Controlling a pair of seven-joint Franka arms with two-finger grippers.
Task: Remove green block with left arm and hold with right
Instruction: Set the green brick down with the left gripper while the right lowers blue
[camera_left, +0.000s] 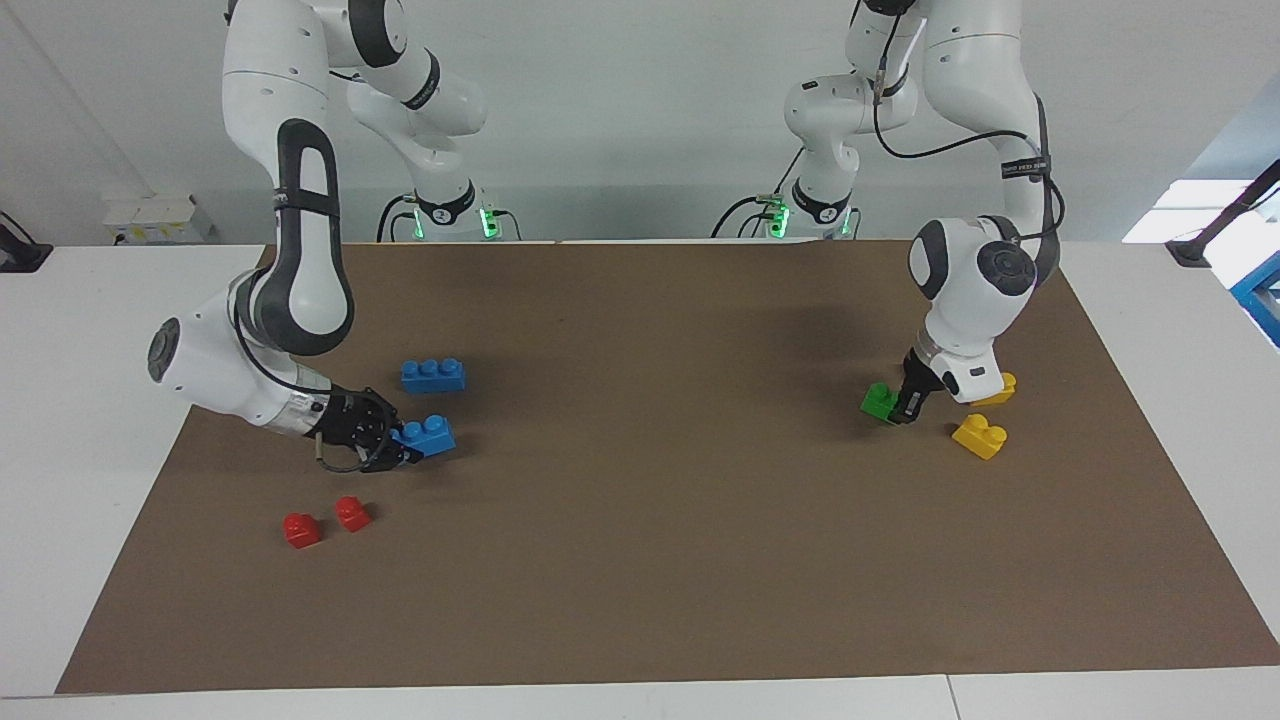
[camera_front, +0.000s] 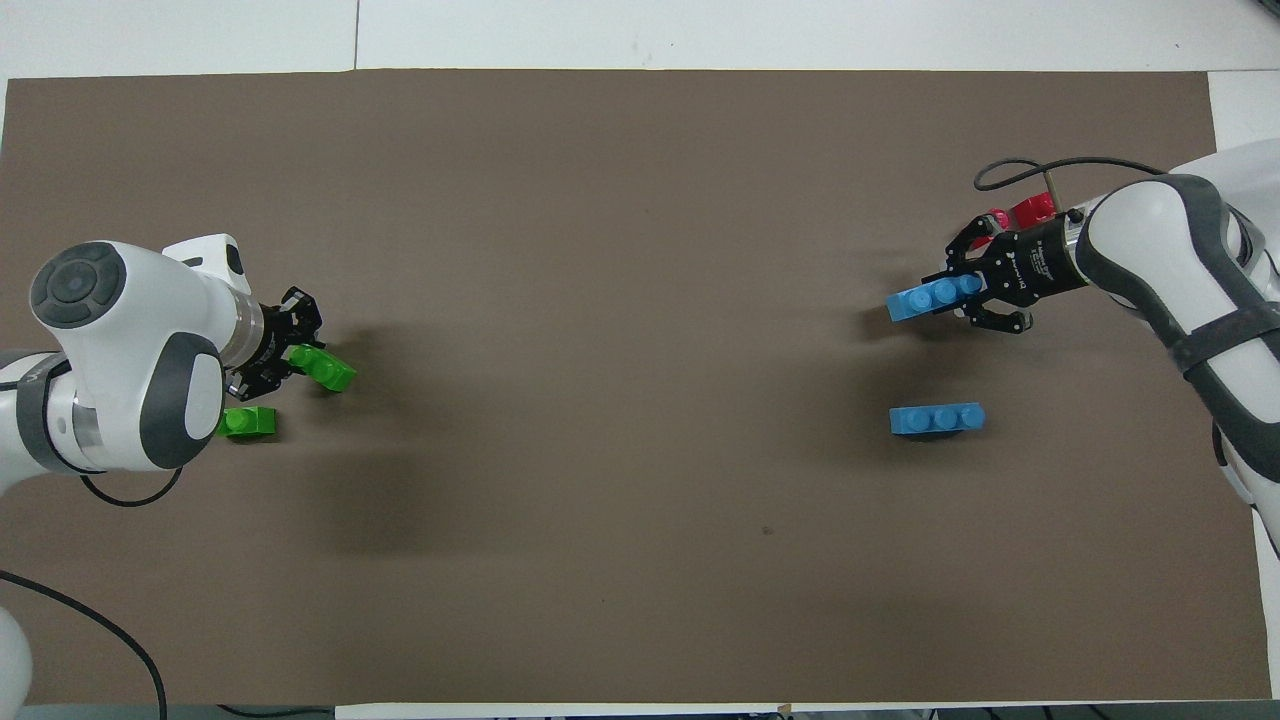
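My left gripper (camera_left: 899, 408) is shut on one end of the green block (camera_left: 878, 400), a small two-stud brick held low over the brown mat (camera_left: 660, 560) near the left arm's end. From overhead the left gripper (camera_front: 298, 358) grips the green block (camera_front: 324, 368) tilted, and a second green brick (camera_front: 248, 422) lies on the mat beside it, nearer the robots. My right gripper (camera_left: 403, 445) is shut on a blue three-stud brick (camera_left: 427, 435), low over the mat at the right arm's end. Overhead, the right gripper (camera_front: 962, 292) holds this blue brick (camera_front: 928, 298).
Another blue brick (camera_left: 433, 374) lies on the mat nearer the robots than the right gripper. Two red bricks (camera_left: 326, 521) sit farther out. One yellow brick (camera_left: 980, 435) lies by the left hand, and another yellow brick (camera_left: 1003, 389) is partly hidden by the hand.
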